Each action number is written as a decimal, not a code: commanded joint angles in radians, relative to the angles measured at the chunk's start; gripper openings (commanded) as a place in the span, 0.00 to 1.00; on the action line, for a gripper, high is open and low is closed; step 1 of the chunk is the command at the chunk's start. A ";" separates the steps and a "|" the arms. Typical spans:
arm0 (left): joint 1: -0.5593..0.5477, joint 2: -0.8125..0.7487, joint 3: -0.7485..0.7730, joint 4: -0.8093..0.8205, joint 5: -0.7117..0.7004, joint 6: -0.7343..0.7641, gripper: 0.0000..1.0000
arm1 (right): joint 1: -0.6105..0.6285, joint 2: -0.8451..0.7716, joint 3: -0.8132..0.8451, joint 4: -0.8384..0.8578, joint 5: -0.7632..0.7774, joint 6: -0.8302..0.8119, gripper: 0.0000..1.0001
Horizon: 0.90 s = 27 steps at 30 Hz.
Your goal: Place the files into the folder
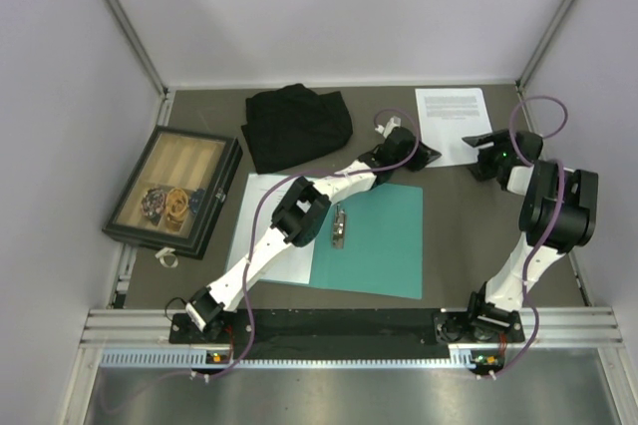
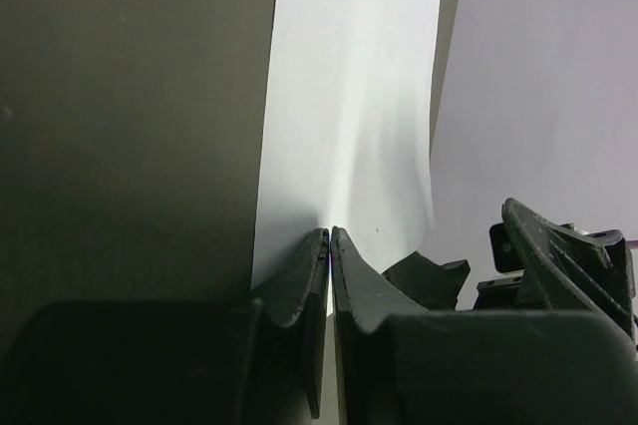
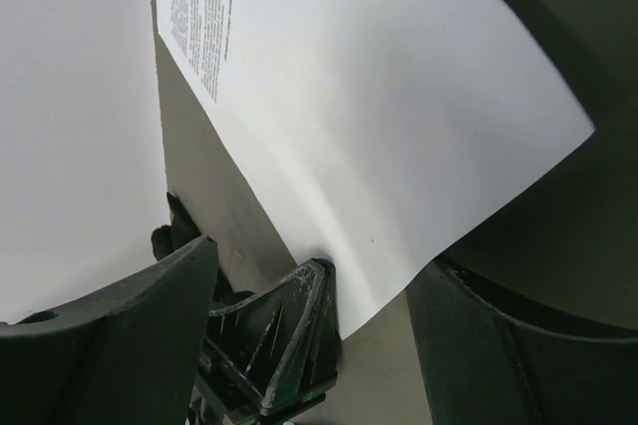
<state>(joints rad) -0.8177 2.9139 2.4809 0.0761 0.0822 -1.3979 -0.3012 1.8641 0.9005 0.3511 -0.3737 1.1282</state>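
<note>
White paper, one printed sheet [image 1: 454, 118], lies at the far right, apart from the teal folder [image 1: 379, 240] spread open near the middle. If pulled by one thin corner alone, the sheet could crease or slip free. That corner is pinched by the left gripper [image 2: 329, 237], jaws pressed together. The right gripper [image 3: 319, 260] is spread wide about the near edge, not closed on it.

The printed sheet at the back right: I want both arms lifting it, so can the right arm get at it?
Likely yes: the right fingers stand open around a corner of the printed sheet; only the left fingers, pinched there, crowd it.
</note>
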 commanded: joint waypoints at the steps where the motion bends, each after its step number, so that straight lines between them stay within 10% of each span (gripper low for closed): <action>1: -0.003 0.030 -0.056 -0.202 0.011 0.043 0.11 | 0.005 0.017 0.064 0.023 0.042 -0.044 0.73; 7: -0.001 0.022 -0.053 -0.209 0.008 0.066 0.11 | 0.004 0.059 0.061 0.058 0.071 -0.039 0.57; 15: 0.002 -0.031 -0.030 -0.259 -0.012 0.177 0.18 | 0.007 0.090 0.067 0.080 0.058 -0.065 0.00; 27: 0.002 -0.508 -0.279 -0.409 0.027 0.517 0.47 | 0.042 -0.169 0.314 -0.526 0.055 -0.104 0.00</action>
<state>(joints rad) -0.8181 2.7022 2.3718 -0.2379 0.0887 -1.0504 -0.2836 1.8542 1.0969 0.0959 -0.3340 1.0172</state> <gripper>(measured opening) 0.454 0.004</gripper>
